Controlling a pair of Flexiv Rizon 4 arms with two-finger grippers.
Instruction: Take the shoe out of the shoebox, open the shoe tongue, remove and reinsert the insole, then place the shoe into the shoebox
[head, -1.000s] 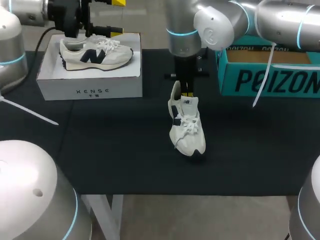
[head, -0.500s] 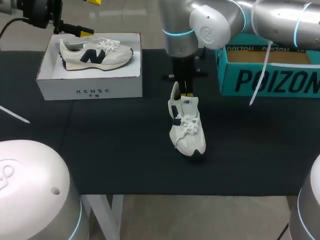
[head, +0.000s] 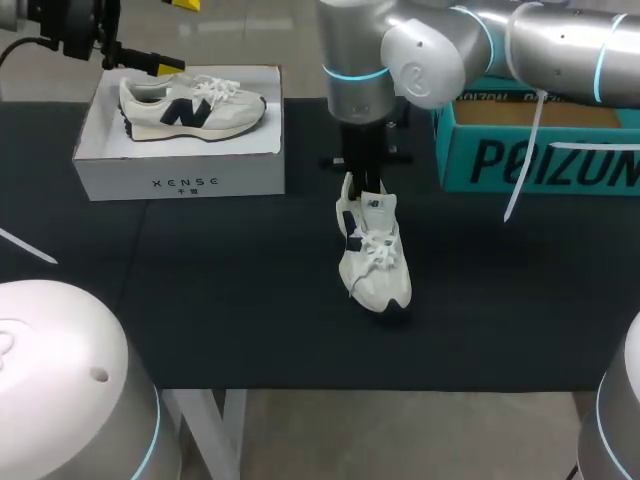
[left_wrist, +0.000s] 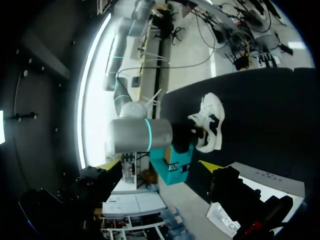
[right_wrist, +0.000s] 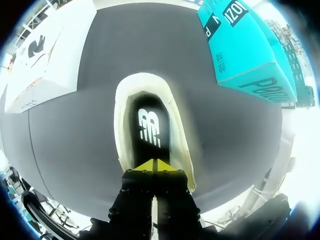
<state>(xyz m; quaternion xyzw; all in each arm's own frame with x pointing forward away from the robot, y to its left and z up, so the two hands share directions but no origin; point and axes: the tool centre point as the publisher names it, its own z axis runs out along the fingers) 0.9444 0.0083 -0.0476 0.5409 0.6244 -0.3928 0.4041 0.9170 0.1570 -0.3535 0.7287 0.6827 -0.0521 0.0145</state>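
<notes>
Just below R pincer (right_wrist: 154, 164), tips together, sits shoe (right_wrist: 150, 125) opening.

Right end effector (right_wrist: 153, 165) pinched closed, pointing down

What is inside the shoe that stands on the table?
A dark insole with a white logo lies in the shoe; the right gripper is at the tongue side. The toe end is hidden.
</notes>
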